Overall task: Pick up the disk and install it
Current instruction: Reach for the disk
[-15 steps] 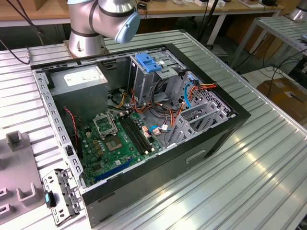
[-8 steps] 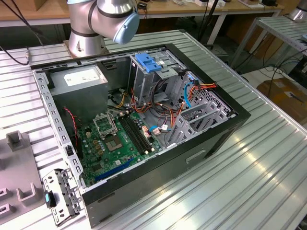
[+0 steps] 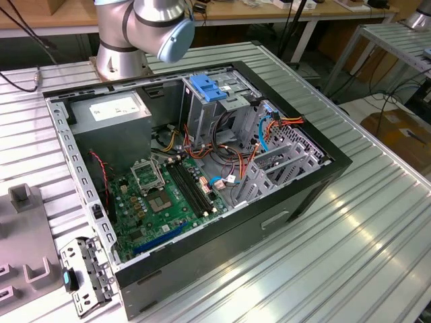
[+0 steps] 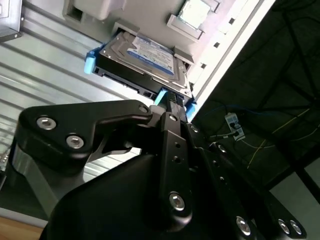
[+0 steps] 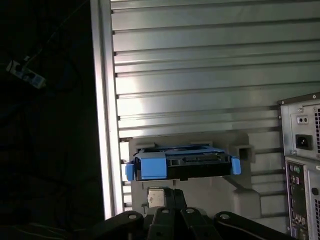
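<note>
Second wrist view, disk (image 4: pixel 142 64), white blue-banded label (image 4: pixel 155 54), print illegible

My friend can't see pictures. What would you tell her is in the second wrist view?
A silver-grey disk with a white and blue label and blue side rails stands on edge in a pale grey holder on a ribbed metal table. The robot's black pincer, big in the foreground, reaches right up to the disk's near edge.

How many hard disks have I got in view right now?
1. The disk stands on the grey holder on the ribbed table, by the table's edge, in both wrist views. The computer case may hide others.
</note>
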